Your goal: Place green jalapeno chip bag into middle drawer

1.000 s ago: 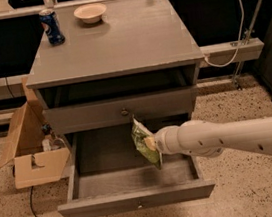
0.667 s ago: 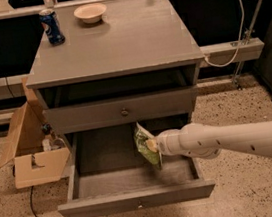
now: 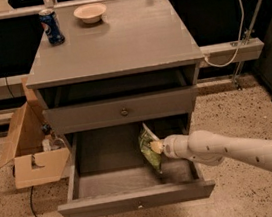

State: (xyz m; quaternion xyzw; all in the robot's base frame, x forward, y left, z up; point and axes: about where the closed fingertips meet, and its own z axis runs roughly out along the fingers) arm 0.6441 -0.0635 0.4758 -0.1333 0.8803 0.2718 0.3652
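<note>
The green jalapeno chip bag (image 3: 149, 149) stands upright inside the open middle drawer (image 3: 138, 199), near its right side and low over the drawer floor. My gripper (image 3: 156, 147) reaches in from the right at the end of the white arm (image 3: 223, 151) and is opening at the bag's right edge. The drawer is pulled far out, with its plain front panel nearest the camera. The bag's lower end is close to the drawer floor; I cannot tell whether it touches.
Above the open drawer is a closed drawer front with a brass knob (image 3: 124, 112). A blue soda can (image 3: 52, 26) and a pale bowl (image 3: 90, 12) stand on the cabinet top. An open cardboard box (image 3: 31, 155) sits on the floor at the left.
The arm has lowered a little, and the bag has sunk slightly deeper into the open drawer. The drawer has not moved.
</note>
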